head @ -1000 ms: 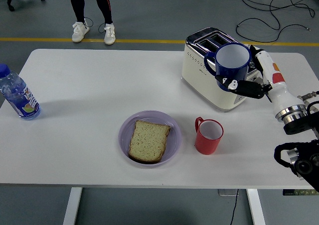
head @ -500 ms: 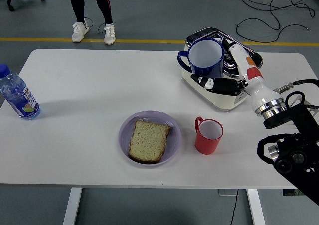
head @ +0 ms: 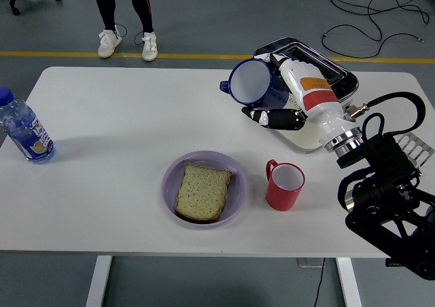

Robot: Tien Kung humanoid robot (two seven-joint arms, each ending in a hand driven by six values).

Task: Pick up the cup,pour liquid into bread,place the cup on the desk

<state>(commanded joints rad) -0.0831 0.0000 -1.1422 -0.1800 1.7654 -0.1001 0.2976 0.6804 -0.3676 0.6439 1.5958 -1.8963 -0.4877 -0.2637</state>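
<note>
Head view: right hand (head: 289,89) clasping tilted blue cup (head: 250,83) above white table (head: 122,117), grey floor (head: 204,15) beyond.

A lab: grey floor, yellow tape line (head: 136,54), loose cables (head: 370,22).

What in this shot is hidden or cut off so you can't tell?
Head view only:
- Blue cup: whether it holds liquid cannot be told.
- Toaster: its front is hidden by the right robot hand.
- Person: cut off above the legs by the top edge.
- Left arm: out of frame.
</note>
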